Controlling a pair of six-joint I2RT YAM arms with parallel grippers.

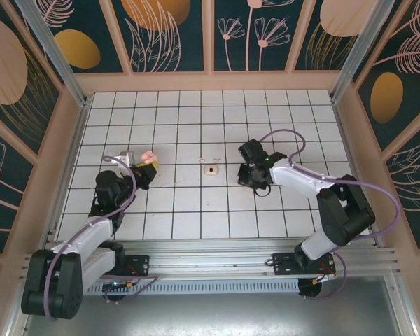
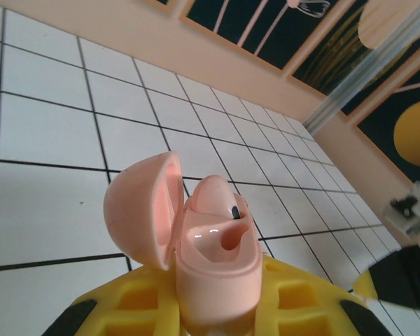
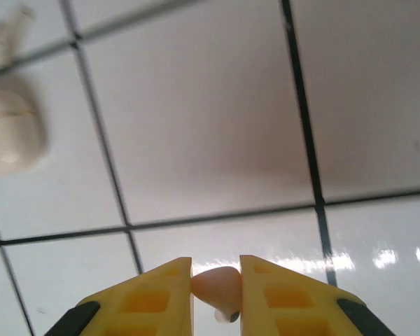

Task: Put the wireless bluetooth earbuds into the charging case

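Observation:
The salmon-pink charging case (image 2: 217, 269) stands upright with its lid (image 2: 140, 210) swung open to the left, and my left gripper (image 2: 217, 308) is shut on its base. One earbud (image 2: 213, 196) sits in the far slot; the near slot (image 2: 227, 241) is bare. From above, the case (image 1: 149, 156) shows at the left gripper (image 1: 144, 168), left of centre. My right gripper (image 3: 215, 283) is shut on a pinkish earbud (image 3: 215, 287), low over the tiles. From above it (image 1: 255, 176) is right of centre.
A small beige piece with a dark centre (image 1: 211, 169) lies on the tiles between the arms, and again at the left edge (image 3: 10, 133) of the right wrist view. Two tiny pale stemmed bits (image 1: 203, 160) lie just behind it; one (image 3: 3, 38) shows blurred. Wooden walls (image 1: 217, 80) ring the floor.

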